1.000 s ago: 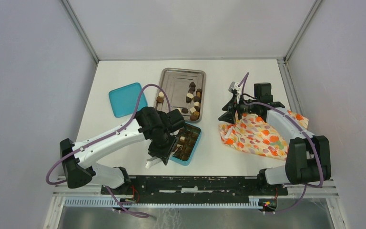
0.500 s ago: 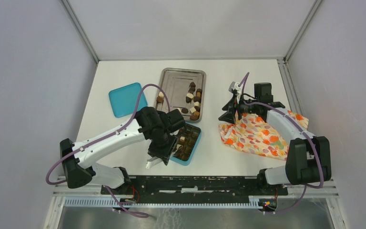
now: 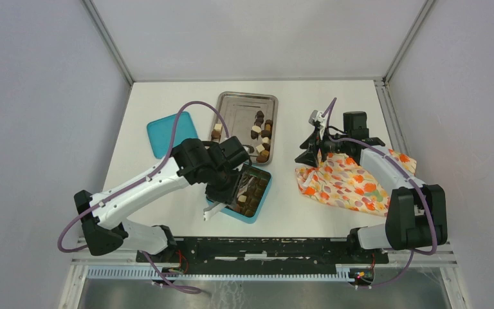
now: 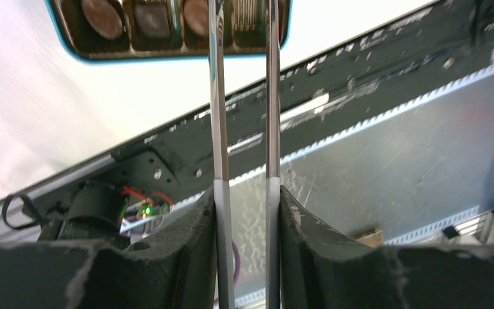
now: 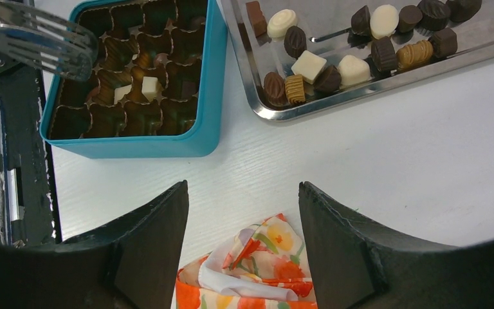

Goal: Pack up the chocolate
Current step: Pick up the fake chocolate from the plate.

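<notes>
Several dark, mid-brown and cream chocolates (image 3: 261,136) lie on the right side of the steel tray (image 3: 235,109); they also show in the right wrist view (image 5: 354,55). A few pieces sit in the teal compartmented box (image 3: 262,198), also seen from the right wrist (image 5: 143,87) and the left wrist (image 4: 103,16). My left gripper (image 3: 225,192) (image 4: 244,193) is shut on metal tongs (image 4: 219,96). The tong tips (image 5: 45,45) hover over the box's far half. My right gripper (image 3: 309,154) (image 5: 243,193) is open and empty above the corner of the orange floral cloth (image 5: 257,264).
A teal lid (image 3: 170,134) lies flat left of the tray. The floral cloth (image 3: 347,180) lies crumpled at the right under my right arm. The black base rail (image 3: 283,248) runs along the near table edge, close to the box.
My left arm has moved slightly up and toward the far side, keeping the tongs over the box. My right arm has not moved.
</notes>
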`<state>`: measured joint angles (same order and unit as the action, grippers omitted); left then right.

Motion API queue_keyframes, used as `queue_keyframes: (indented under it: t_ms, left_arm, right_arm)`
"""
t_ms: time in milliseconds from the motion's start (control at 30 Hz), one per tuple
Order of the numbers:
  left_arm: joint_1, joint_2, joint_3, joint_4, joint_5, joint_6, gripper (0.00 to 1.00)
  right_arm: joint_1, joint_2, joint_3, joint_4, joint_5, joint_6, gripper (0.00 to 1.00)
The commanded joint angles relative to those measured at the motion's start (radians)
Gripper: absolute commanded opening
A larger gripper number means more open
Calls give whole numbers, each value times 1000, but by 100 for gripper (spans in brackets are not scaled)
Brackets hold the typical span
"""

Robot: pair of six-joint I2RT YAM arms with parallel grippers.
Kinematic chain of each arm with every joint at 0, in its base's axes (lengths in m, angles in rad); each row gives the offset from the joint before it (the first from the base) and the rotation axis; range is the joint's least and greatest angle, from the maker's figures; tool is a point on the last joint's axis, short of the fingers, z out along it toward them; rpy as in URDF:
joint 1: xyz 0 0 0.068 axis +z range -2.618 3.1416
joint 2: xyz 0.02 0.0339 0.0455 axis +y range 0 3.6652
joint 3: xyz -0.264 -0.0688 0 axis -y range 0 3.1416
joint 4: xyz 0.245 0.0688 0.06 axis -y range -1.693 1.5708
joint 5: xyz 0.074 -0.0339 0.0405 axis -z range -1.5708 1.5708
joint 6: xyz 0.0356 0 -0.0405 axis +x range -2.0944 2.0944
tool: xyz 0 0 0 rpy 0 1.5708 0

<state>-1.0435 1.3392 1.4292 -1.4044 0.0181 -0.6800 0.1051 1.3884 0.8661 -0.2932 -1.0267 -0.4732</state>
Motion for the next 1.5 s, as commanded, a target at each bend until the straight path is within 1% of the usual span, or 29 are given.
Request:
queue_keyframes:
  t_ms: [0,67,200,367,467,600,667,733,900,1033,1233,1467]
  left_arm:
    - [58,-30,59,143,-58,-1,40]
    - [117,-19,63,215,-50,50,40]
    - [249,40,77,365,11,156,39]
    - [360,163,167,439,14,284,39]
    - [396,214,188,490,9,341,39]
    - [412,260,186,562,13,432,39]
    - [425,288,201,569,14,469,39]
    - [441,318,211,582,24,498,39]
    - [474,420,266,599,37,563,39]
    - [485,493,296,616,-10,567,39]
    - [486,597,354,641,-66,508,40]
    - [497,718,523,598,-77,430,41]
  right_arm:
    - [7,-33,1,8,4,-21,69]
    - [5,-34,3,2,10,-31,69]
    - [5,-39,14,-31,32,-69,70]
    - [-18,-65,-3,-46,54,-113,70]
    - [-43,-83,-10,-42,61,-121,70]
    - [-84,-113,-6,-45,72,-147,71]
    - [-99,-109,4,-47,71,-147,71]
    - [-145,-96,25,-63,63,-151,71]
    - [-175,-69,30,-67,24,-193,71]
    - [-186,-48,9,-47,-21,-197,72]
    - [-191,-106,-44,-16,-32,-194,72]
    - [-191,-134,-70,9,-46,-175,72]
